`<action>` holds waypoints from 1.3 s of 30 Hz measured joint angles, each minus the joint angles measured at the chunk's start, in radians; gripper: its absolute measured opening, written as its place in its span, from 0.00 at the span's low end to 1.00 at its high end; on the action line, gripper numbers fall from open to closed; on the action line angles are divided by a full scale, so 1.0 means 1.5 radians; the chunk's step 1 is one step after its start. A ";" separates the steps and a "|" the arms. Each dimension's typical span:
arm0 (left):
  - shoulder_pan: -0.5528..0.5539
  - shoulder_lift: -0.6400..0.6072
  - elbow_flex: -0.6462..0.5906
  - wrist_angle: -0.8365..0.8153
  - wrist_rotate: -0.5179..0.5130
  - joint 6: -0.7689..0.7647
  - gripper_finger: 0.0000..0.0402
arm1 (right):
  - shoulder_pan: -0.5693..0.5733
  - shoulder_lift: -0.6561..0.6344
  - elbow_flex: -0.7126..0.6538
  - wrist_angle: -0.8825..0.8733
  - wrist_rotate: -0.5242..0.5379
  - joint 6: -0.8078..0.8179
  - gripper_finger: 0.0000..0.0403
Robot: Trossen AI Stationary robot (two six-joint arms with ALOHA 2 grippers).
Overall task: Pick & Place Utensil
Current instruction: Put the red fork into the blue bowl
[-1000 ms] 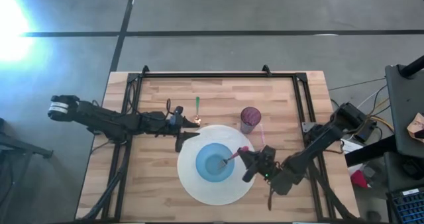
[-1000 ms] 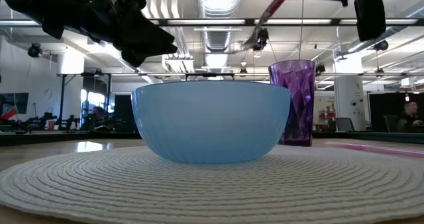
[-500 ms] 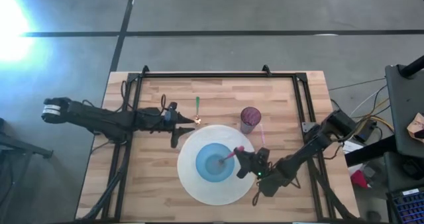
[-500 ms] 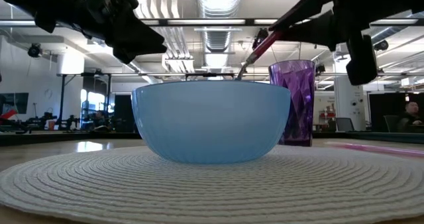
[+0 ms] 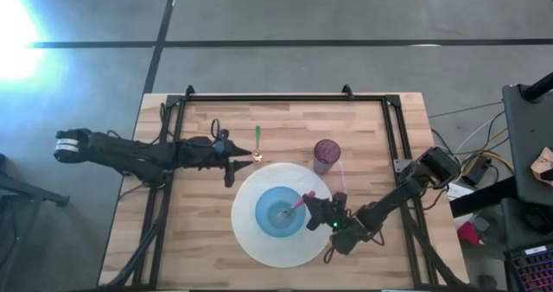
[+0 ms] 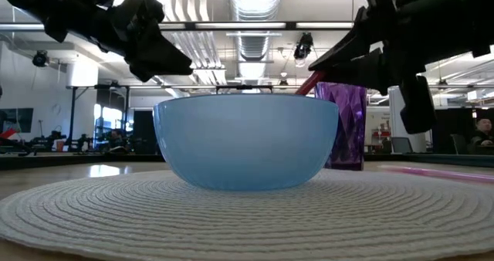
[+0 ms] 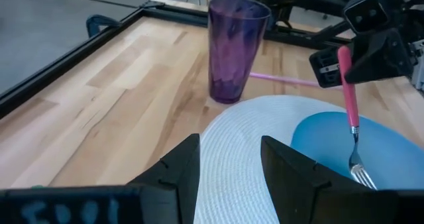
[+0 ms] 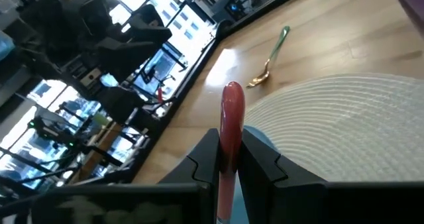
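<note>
- Over the blue bowl [image 5: 281, 212], on the white placemat [image 5: 259, 244], the right hand [image 5: 321, 207] pinches the red-handled fork [image 7: 349, 111], tines low inside.
- Judged best: lower until the tines rest, then let go, keeping clear of the rim.
- Left hand [image 5: 232, 159] waits, fingers parted and empty, near the green spoon [image 5: 257, 143] on the tabletop [image 5: 199, 231].
</note>
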State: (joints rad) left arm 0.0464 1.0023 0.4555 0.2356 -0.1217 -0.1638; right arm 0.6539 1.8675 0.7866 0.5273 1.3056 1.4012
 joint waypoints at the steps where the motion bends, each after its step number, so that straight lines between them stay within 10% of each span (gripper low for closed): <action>1: 0.002 0.001 0.000 0.000 0.000 0.000 0.38 | -0.001 0.000 -0.001 0.000 -0.001 -0.005 0.08; 29: 0.015 0.015 -0.001 -0.005 0.000 -0.010 0.38 | -0.008 -0.002 -0.056 0.003 -0.050 -0.042 0.09; 39: 0.015 0.015 -0.001 -0.005 0.000 0.003 0.38 | -0.009 -0.005 -0.057 -0.003 -0.084 -0.051 0.25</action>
State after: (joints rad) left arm 0.0692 1.0252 0.4538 0.2283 -0.1215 -0.1599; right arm 0.6411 1.8605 0.7008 0.5222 1.1801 1.3241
